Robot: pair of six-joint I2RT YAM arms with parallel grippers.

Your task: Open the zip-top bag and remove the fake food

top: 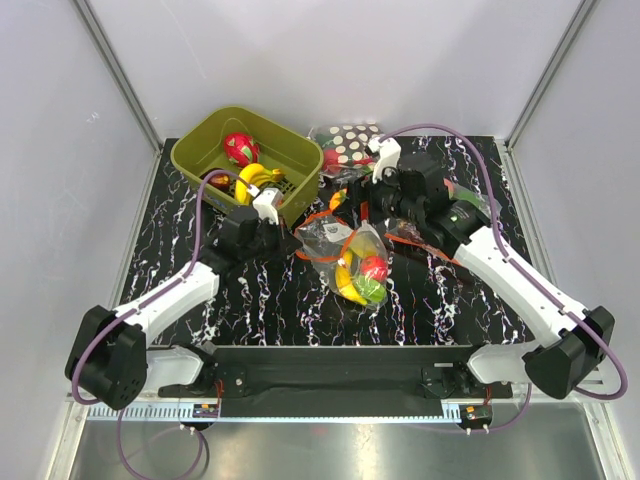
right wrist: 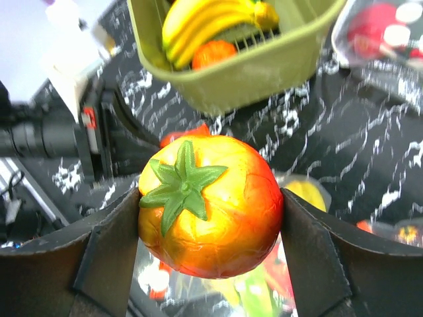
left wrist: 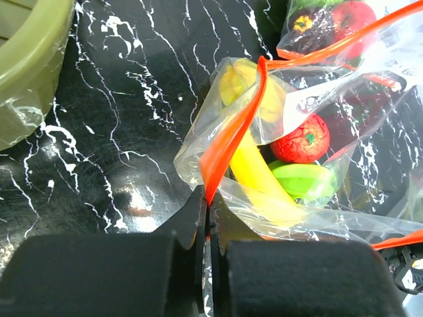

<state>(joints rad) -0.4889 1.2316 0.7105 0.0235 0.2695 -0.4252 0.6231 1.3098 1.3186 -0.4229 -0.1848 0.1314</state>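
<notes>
— Left gripper [left wrist: 207, 206]: what is it doing?
— Its fingers are pressed together on the orange-red zip strip [left wrist: 232, 135] of the zip-top bag [left wrist: 198, 142], pinching the strip's near end right at the fingertips. The bag spreads away from it on the black marbled table [left wrist: 112, 99].
— And inside the bag?
— Fake food, just beyond those fingertips. First comes a yellow banana [left wrist: 254, 175]. A little farther and to the right are a green piece [left wrist: 301, 179] and a red round fruit [left wrist: 301, 140].
— The right gripper [right wrist: 210, 211]?
— It is clamped on an orange piece [right wrist: 210, 205] with a green leafy cap, one finger [right wrist: 109, 244] on each side, raised above the table. Under it some yellow and green fruit shows, too blurred to name.
— Farther out?
— Past the right gripper stands an olive-green basket [right wrist: 264, 72] with bananas [right wrist: 205, 23] in it. Beyond the gripper to its right lies a clear bag with a polka-dot item [right wrist: 383, 33]. In the top view the zip-top bag lies between the two grippers. The left gripper is at the bag's left corner, and the right gripper is just behind the bag.
</notes>
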